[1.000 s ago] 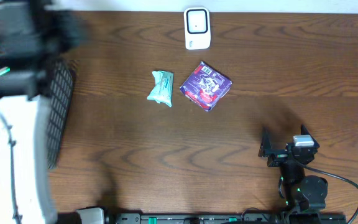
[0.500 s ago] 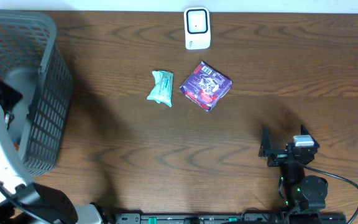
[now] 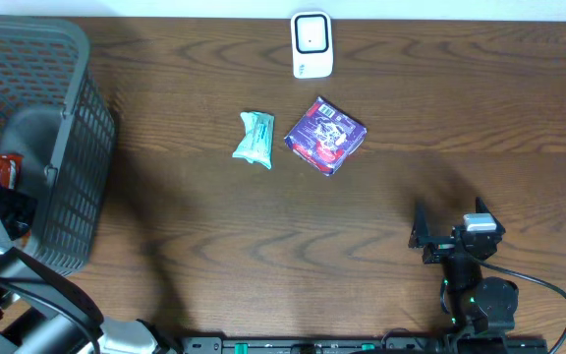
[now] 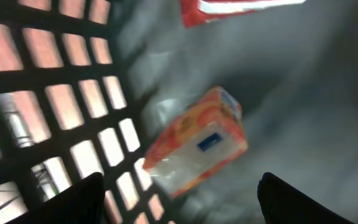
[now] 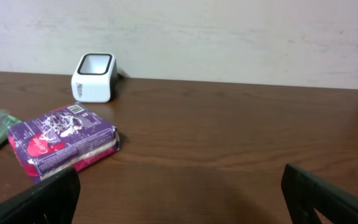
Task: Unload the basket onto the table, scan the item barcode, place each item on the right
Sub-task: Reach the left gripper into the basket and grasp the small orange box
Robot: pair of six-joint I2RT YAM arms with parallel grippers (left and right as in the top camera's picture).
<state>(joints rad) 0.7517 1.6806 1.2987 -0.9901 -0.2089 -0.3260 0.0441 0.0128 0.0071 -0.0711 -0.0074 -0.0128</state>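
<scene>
- Left gripper [image 4: 180,186] jaws: wide apart, with nothing between the two dark fingertips. It grips no item.
- Right gripper [image 5: 180,180] jaws: spread to full width and empty. Only bare table [image 3: 263,226] shows between the fingertips.
- Left arm [image 3: 37,295] pose: it enters from the near-left corner and reaches up and over into the grey basket [image 3: 67,118] at the left edge of the table. The wrist camera looks down at the basket floor, with the lattice wall on the left of its view.
- Right arm [image 3: 480,295] pose: folded low at the near-right of the table. The gripper is level and points toward the far edge, well apart from every item.
- Orange packet [image 4: 197,146]: lies tilted on the basket floor, just beside the lattice wall and below the open left jaws. Whether it touches the fingers cannot be told.
- Red packet [image 4: 241,9]: lies farther in on the basket floor, only partly in view.
- Purple packet [image 3: 324,135]: lies flat near the centre of the table.
- Teal packet [image 3: 254,138]: lies just to the left of the purple packet, not touching it.
- Scanner [image 3: 311,44]: a white unit that stands at the far edge, beyond the purple packet and apart from it.
</scene>
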